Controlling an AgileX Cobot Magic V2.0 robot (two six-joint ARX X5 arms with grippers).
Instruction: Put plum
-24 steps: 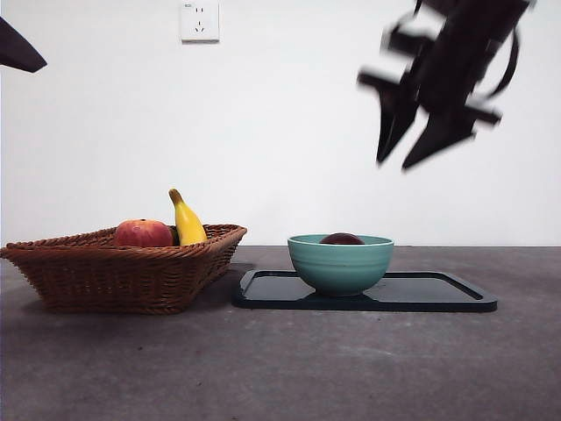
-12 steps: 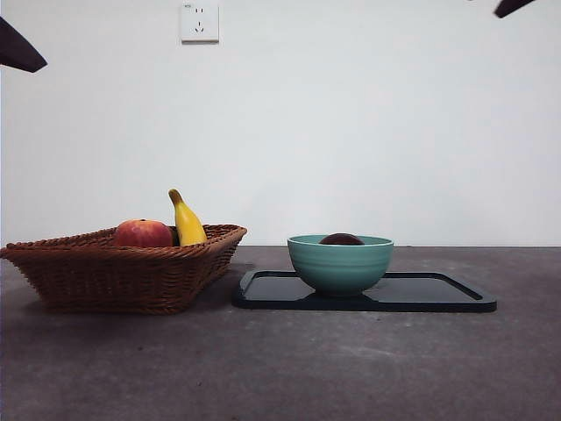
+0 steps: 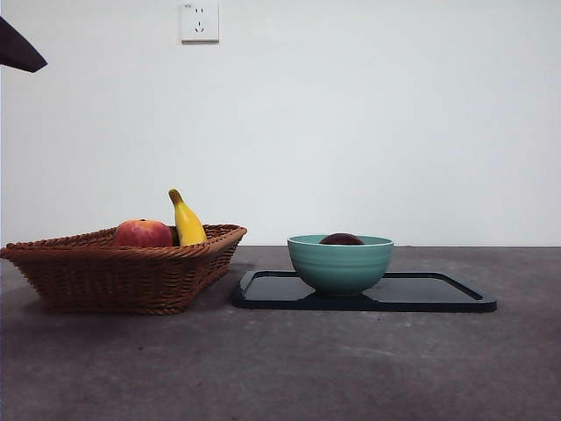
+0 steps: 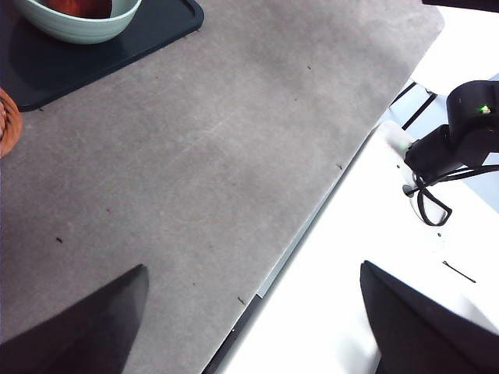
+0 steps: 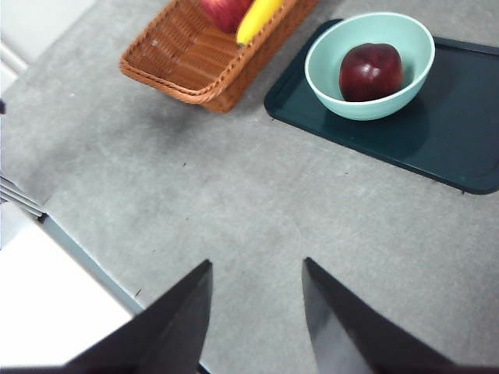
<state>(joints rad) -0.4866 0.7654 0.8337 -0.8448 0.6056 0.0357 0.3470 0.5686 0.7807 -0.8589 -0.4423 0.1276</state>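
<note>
The dark maroon plum (image 3: 341, 239) lies inside the teal bowl (image 3: 340, 263), which stands on the dark tray (image 3: 421, 294). In the right wrist view the plum (image 5: 370, 72) sits in the bowl (image 5: 366, 109) on the tray (image 5: 452, 148). My right gripper (image 5: 256, 265) is open and empty, high above the table and well away from the bowl. My left gripper (image 4: 253, 269) is open and empty over the table's edge. The left wrist view shows only a sliver of the plum (image 4: 78, 6) in the bowl (image 4: 70, 29).
A wicker basket (image 3: 123, 272) stands left of the tray and holds a red-orange fruit (image 3: 143, 233) and a yellow banana (image 3: 187, 221). A black arm tip (image 3: 17, 48) shows at the top left corner. A wall socket (image 3: 199, 21) is on the wall.
The arm seen at the upper right a second ago has risen out of the front view. The plum, bowl, tray and basket have not moved.
</note>
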